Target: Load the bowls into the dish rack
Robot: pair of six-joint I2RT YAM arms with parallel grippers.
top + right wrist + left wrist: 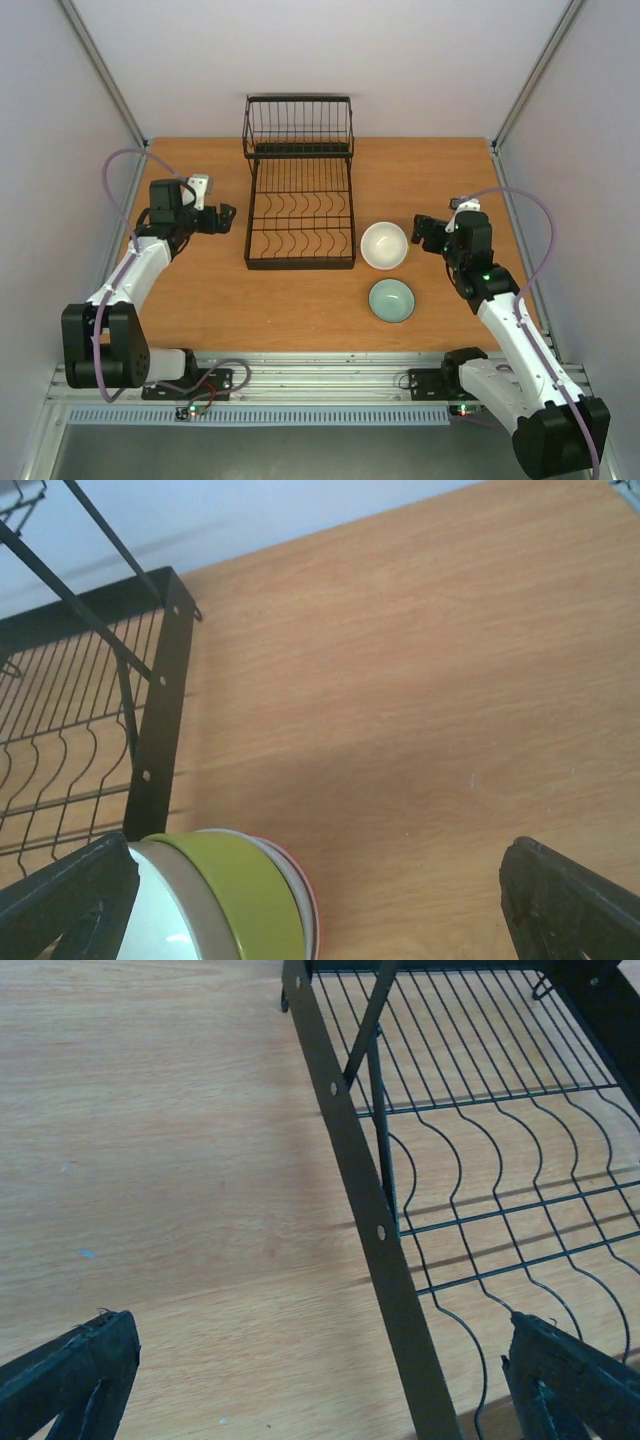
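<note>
- The black wire rectangular dish rack [300,264] stands mid-desk, its taller basket section at the far end. Every prong row visible in the overhead view is bare, so no bowl is loaded yet.
- A nested stack of small round ceramic bowls [384,245] sits on the wooden desk [200,300], just beside the rack's right near corner.
- From above the stack reads as one white bowl. The right wrist view shows a plain white bowl [150,925] innermost, then a cream bowl [192,900], a yellow-green bowl [245,890], and a white bowl with a red-edged rim [308,905] outermost.
- A pale teal ceramic bowl [391,300] sits alone on the desk, near the stack on its near side and not touching it.
- The left fingers [70,1375] are spread wide and hold nothing. They hover over the desk at the rack's left rail.
- The right fingers [570,900] are likewise spread and empty, poised just right of the stack.
- Judgement: the task is at its start. All five bowls remain to be loaded, and the stack must first be separated.
</note>
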